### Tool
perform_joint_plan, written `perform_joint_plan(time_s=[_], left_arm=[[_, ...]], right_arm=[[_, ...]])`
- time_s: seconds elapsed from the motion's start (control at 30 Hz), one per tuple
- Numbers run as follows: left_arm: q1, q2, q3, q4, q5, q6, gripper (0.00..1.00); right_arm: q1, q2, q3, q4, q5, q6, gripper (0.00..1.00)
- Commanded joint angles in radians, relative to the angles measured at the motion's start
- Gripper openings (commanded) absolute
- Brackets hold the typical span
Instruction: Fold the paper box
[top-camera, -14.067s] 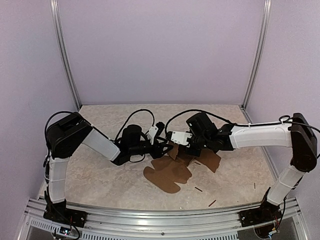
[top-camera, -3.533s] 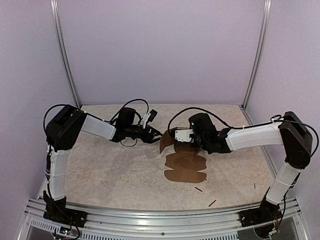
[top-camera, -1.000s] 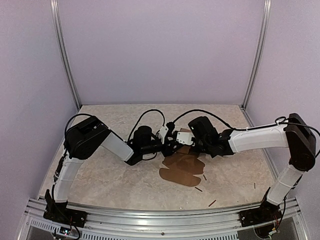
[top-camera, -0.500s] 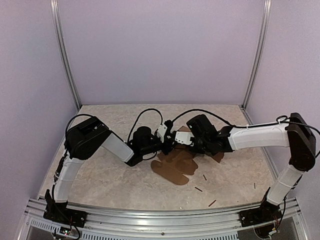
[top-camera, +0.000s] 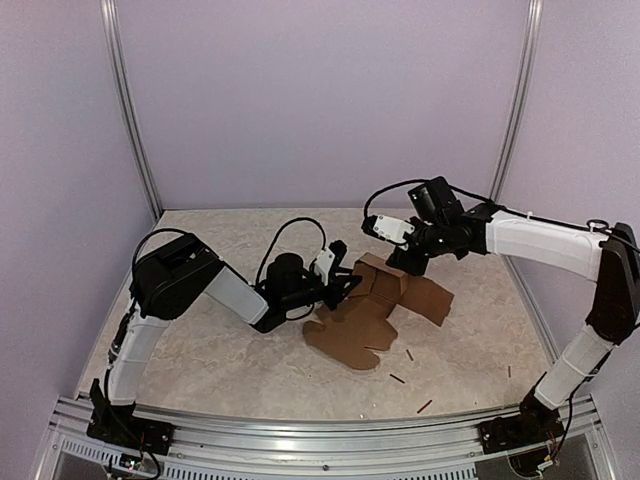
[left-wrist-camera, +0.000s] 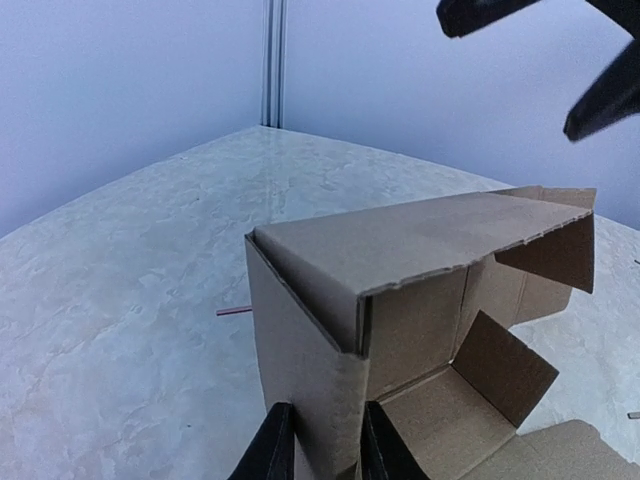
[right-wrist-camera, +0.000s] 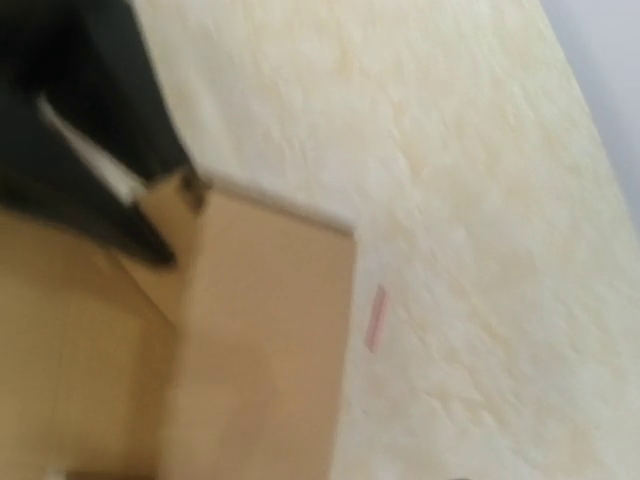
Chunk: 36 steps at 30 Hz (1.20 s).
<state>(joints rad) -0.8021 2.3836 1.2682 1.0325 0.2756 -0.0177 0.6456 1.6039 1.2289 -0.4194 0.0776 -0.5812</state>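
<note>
Mid-table, the paper box (top-camera: 372, 305) stands half raised, its near flaps flat on the table (top-camera: 200, 350). My left gripper (left-wrist-camera: 320, 450) pinches the box's left wall, jaws narrow on the cardboard. I judge this pinch must hold firm so the walls don't sag. Beyond, my right gripper (top-camera: 405, 260) hangs above the far side, jaws apart and empty. I'd lower it onto the loose top panel, pressing along the crease.

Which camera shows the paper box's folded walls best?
The left wrist view: the paper box fills it, one upright wall pinched in the jaws of the left gripper. The top external view shows it whole but small. The right wrist view gives only a blurred panel.
</note>
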Motion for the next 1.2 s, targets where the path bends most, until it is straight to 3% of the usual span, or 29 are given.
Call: perform_joint_plan(time_s=[0.0, 0.23, 0.33, 0.5, 1.17], left_arm=[[-0.003, 0.031, 0.015, 0.001, 0.013, 0.009, 0.23], [-0.003, 0.036, 0.015, 0.007, 0.033, 0.015, 0.23], [-0.003, 0.038, 0.011, 0.014, 0.045, 0.015, 0.23], [-0.003, 0.043, 0.011, 0.014, 0.044, 0.041, 0.24], [-0.008, 0.093, 0.170, -0.194, 0.071, 0.064, 0.31]], right_arm=[[-0.101, 0.007, 0.127, -0.124, -0.365, 0.107, 0.53], [-0.214, 0.252, 0.345, -0.254, -0.603, 0.223, 0.59], [-0.253, 0.381, 0.437, -0.331, -0.756, 0.272, 0.69], [-0.289, 0.487, 0.498, -0.390, -0.856, 0.291, 0.70], [-0.295, 0.528, 0.442, -0.444, -1.009, 0.301, 0.66]])
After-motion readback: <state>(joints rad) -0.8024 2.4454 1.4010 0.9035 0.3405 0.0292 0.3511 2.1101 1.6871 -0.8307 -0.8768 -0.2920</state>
